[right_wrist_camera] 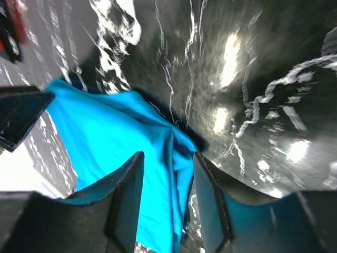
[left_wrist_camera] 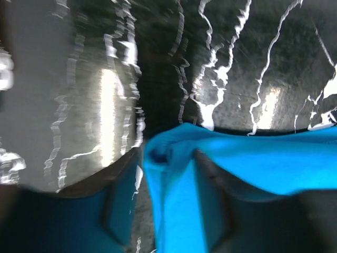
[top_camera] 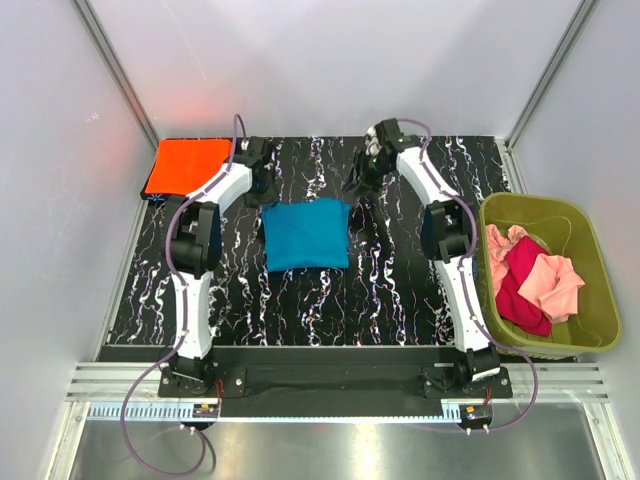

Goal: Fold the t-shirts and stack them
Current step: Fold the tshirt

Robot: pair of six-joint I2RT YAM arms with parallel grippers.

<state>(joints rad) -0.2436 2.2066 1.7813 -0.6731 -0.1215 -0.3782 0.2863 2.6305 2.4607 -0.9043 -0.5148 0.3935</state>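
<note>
The teal-blue t-shirt [top_camera: 305, 235] lies folded into a square in the middle of the black marbled table [top_camera: 400, 290]. My left gripper [top_camera: 262, 190] is at its far left corner. In the left wrist view the gripper [left_wrist_camera: 167, 158] is open, with a bunched corner of the teal shirt [left_wrist_camera: 263, 163] between the fingers. My right gripper [top_camera: 358, 185] is at the far right corner. It is open [right_wrist_camera: 167, 158] astride the teal shirt's [right_wrist_camera: 105, 126] corner fold. The orange t-shirt [top_camera: 187, 165] lies folded flat at the back left. The pink [top_camera: 550, 285] and magenta-red [top_camera: 520, 295] shirts lie crumpled in the bin.
The olive-green bin [top_camera: 590, 250] stands at the right edge of the table. White walls and metal posts close in the back and sides. Both arms reach to the back, either side of the teal shirt.
</note>
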